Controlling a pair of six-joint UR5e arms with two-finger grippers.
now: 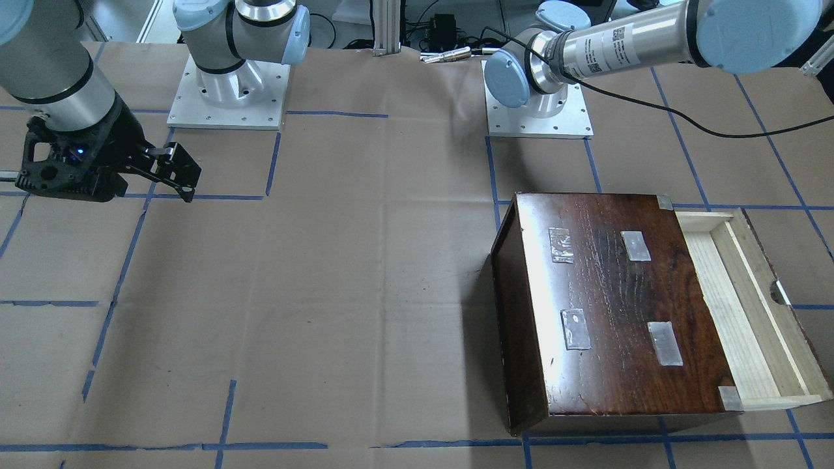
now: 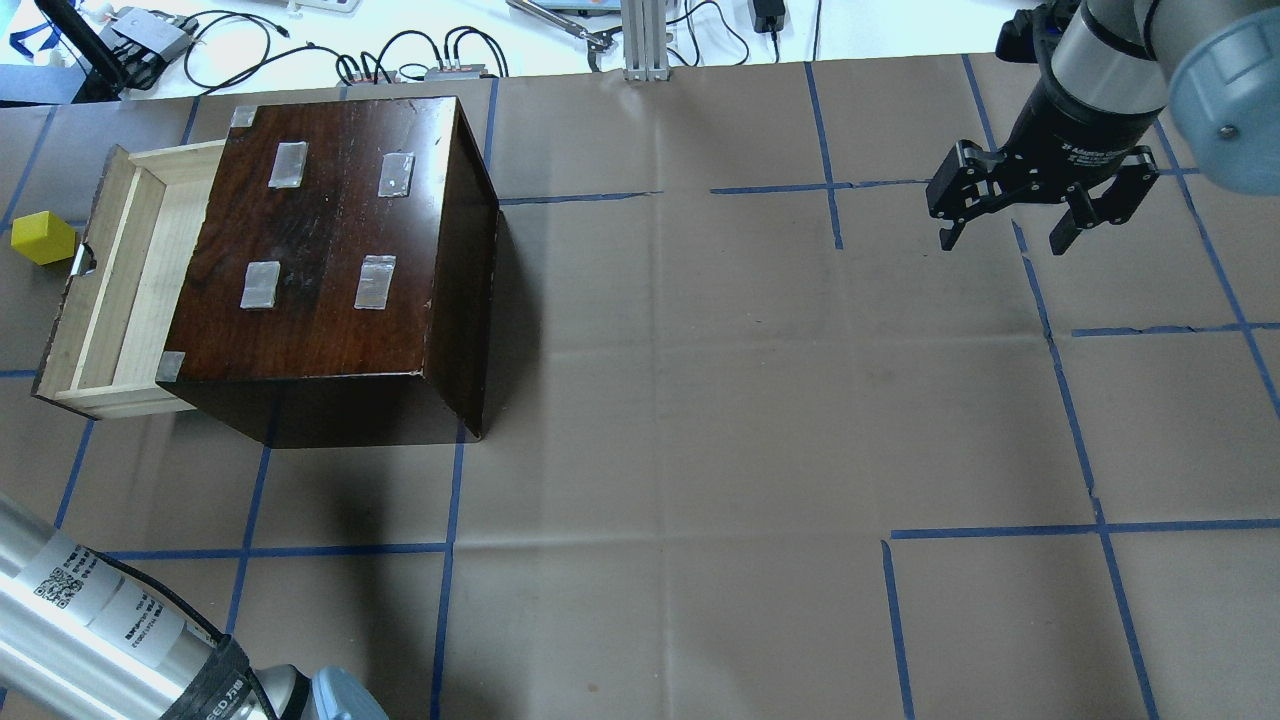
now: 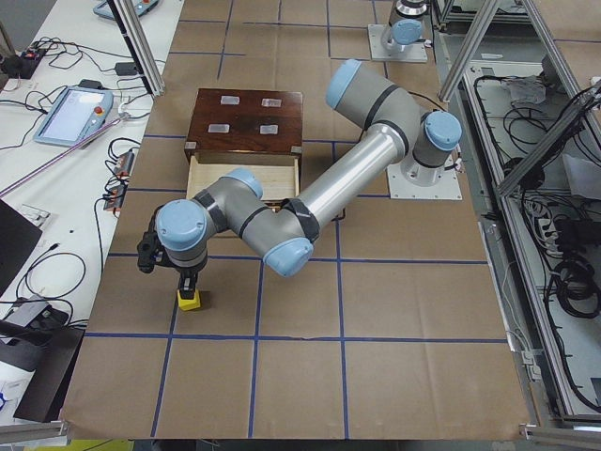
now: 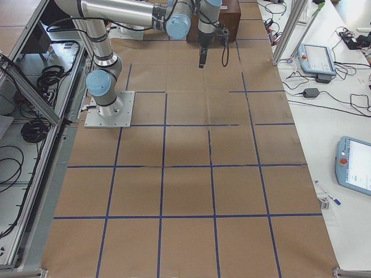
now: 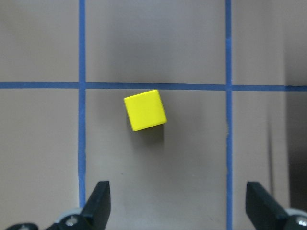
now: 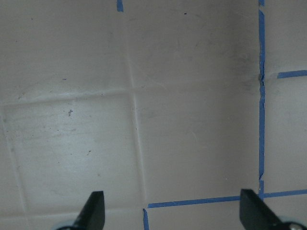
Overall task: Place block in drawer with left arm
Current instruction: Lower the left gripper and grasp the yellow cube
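The yellow block [image 2: 42,238] lies on the brown paper just outside the notched front of the drawer [image 2: 108,300]. The drawer is pulled out of the dark brown box [image 2: 330,250], and its visible part holds nothing. In the left wrist view the block [image 5: 145,109] sits ahead of my open left gripper [image 5: 177,206], between the lines of its two fingertips [image 5: 98,201]. In the exterior left view the left gripper [image 3: 188,278] hangs well above the block [image 3: 190,300] without touching it. My right gripper [image 2: 1005,238] is open and empty, far from the box.
The box [image 1: 612,306] has several tape patches on its top, and the drawer [image 1: 736,306] sticks out to that view's right. Cables and devices lie beyond the table's far edge [image 2: 300,50]. Blue tape lines grid the paper.
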